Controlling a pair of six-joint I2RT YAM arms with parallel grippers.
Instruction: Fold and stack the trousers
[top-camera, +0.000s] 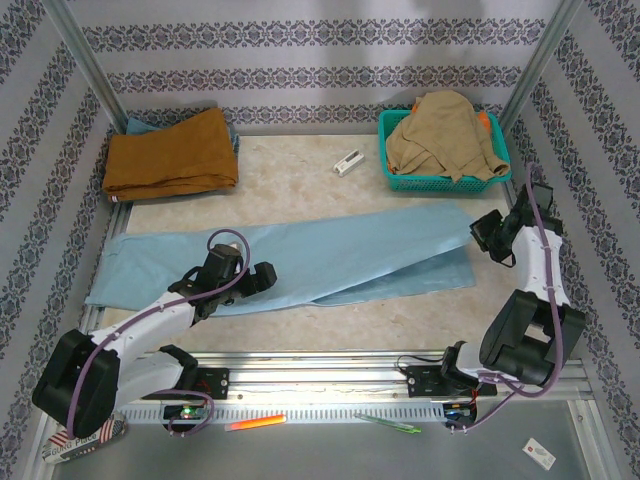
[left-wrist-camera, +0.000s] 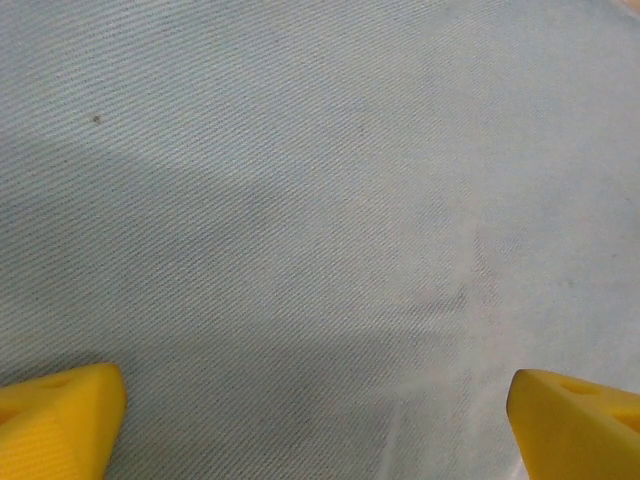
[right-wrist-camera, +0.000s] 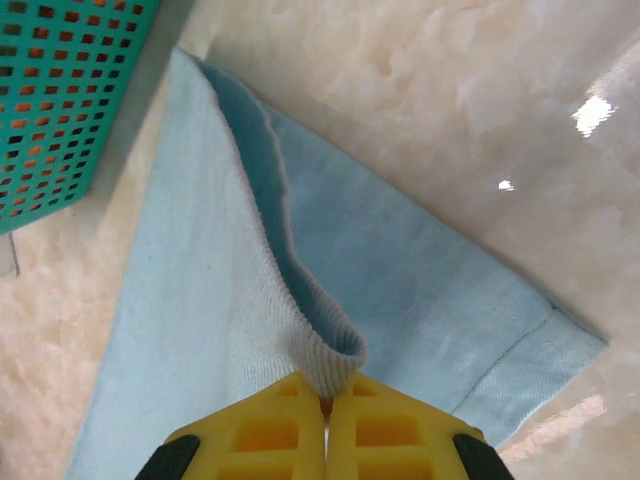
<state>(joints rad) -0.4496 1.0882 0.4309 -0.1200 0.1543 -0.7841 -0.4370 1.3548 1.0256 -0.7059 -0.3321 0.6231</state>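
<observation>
My right tool (right-wrist-camera: 325, 405), pressed together at the frame's lower centre, pinches a folded edge of the thin light sky-blue trousers (right-wrist-camera: 200, 300); my left tool (left-wrist-camera: 318, 415) is spread wide over them.

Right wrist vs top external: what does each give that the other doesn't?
Right wrist: close-up of the right gripper shut on a pinched edge of the trousers, upper layer raised off the lower one. Top external: the whole trousers spread across the table, left gripper over them, rust-orange garment back left, tan garment in the teal basket. Both: trousers, teal basket, table, right gripper.
</observation>
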